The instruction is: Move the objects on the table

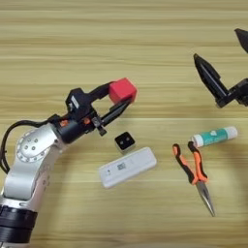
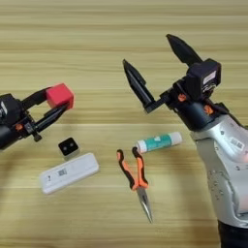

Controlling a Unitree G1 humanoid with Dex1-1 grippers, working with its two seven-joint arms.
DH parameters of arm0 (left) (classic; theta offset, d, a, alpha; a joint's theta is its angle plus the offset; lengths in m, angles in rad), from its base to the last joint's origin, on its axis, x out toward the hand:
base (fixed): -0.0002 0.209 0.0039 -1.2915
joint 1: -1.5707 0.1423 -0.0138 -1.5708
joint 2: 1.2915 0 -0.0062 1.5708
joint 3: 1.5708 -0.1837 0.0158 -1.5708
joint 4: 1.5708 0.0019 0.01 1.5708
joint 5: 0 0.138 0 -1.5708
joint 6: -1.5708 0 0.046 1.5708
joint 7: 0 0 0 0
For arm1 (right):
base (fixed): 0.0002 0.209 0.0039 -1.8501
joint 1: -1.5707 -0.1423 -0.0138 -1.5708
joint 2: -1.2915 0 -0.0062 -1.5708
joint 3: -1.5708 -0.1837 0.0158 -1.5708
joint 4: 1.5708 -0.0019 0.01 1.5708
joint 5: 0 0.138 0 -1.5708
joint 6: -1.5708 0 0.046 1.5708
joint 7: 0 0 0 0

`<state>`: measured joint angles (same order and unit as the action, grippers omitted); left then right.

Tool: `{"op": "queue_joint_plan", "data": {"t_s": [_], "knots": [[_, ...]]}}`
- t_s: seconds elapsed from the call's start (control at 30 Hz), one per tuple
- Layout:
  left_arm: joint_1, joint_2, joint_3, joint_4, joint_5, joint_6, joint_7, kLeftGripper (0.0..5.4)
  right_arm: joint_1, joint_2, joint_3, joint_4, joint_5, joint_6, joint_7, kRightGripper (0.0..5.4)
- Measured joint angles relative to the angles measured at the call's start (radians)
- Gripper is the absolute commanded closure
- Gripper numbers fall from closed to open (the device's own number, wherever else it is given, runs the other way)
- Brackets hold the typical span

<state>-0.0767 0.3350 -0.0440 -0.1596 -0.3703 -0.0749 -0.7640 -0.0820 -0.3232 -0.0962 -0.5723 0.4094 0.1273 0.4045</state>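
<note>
My left gripper point(image 1: 118, 99) is shut on the small red cube point(image 1: 122, 90), holding it above the table point(image 1: 121, 29) at left of centre. Below it lie the tiny black cube with white dots point(image 1: 125, 142) and the long white rectangular device point(image 1: 128, 167). The orange-black-handled pliers point(image 2: 134, 177) lie to the right of the device, tips toward me. The white tube with teal label point(image 2: 159, 142) rests just beyond the pliers. My right gripper point(image 2: 154, 63) hangs open and empty above and behind the tube.
The wooden table stretches bare behind both grippers. My right arm's silver forearm point(image 2: 227, 160) fills the right edge of the right eye view; my left forearm point(image 1: 29, 169) comes in from the lower left.
</note>
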Motion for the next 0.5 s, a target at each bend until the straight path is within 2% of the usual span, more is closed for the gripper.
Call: {"op": "queue_joint_plan", "data": {"t_s": [0.17, 0.33, 0.5], "knots": [[0.024, -0.002, 0.008, 0.029, 0.018, -0.011, 0.024, 3.17, 0.023, 0.063, 0.031, 0.071, -0.143, -0.08, -0.095, 0.0], [0.037, -0.009, 0.012, 0.052, 0.042, -0.021, 0.059, 3.17, 0.05, 0.093, 0.051, 0.142, -0.338, -0.204, -0.197, 0.0], [0.06, -0.023, -0.001, 0.075, 0.095, -0.043, 0.102, 3.17, 0.078, 0.152, 0.037, 0.24, -0.413, -0.28, -0.305, 0.0]]}}
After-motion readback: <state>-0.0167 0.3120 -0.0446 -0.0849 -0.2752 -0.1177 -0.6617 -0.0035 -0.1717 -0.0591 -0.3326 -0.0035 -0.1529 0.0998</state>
